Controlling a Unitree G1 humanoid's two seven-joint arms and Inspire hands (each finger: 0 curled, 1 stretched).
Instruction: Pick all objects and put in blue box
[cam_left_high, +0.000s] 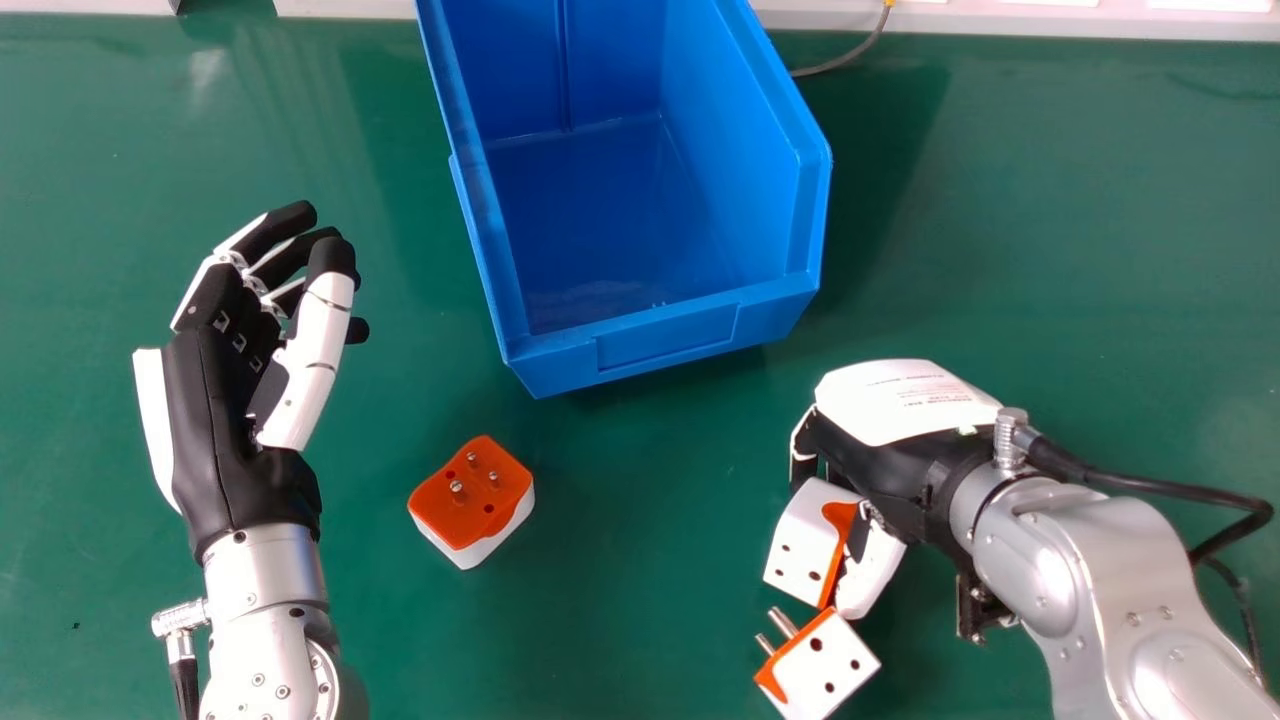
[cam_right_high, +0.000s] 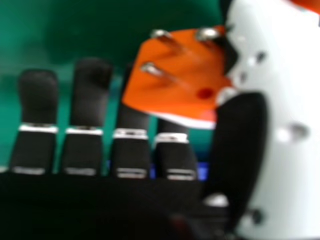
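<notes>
Your black-and-white right hand (cam_left_high: 890, 410) pinches a white-orange plastic adapter (cam_left_high: 799, 540), probably securing it for the blue plastic box (cam_left_high: 665, 340) by the green table's (cam_left_high: 640, 500) far edge; matching left hand (cam_left_high: 230, 400) relaxed, left of box.

Green table (cam_left_high: 640, 560), blue box (cam_left_high: 665, 340), orange-faced adapter (cam_left_high: 472, 500), white-faced adapter (cam_left_high: 825, 665)

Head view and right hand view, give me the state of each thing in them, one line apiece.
Blue box: upright, open-topped
Left adapter: lying on the table, pins up
Adapter at the thumb: between right hand's fingers and thumb; cannot tell if lifted
Nearest adapter: on the table, pins sideways
Left hand: open, holding nothing
Right hand: closed on an adapter
</notes>
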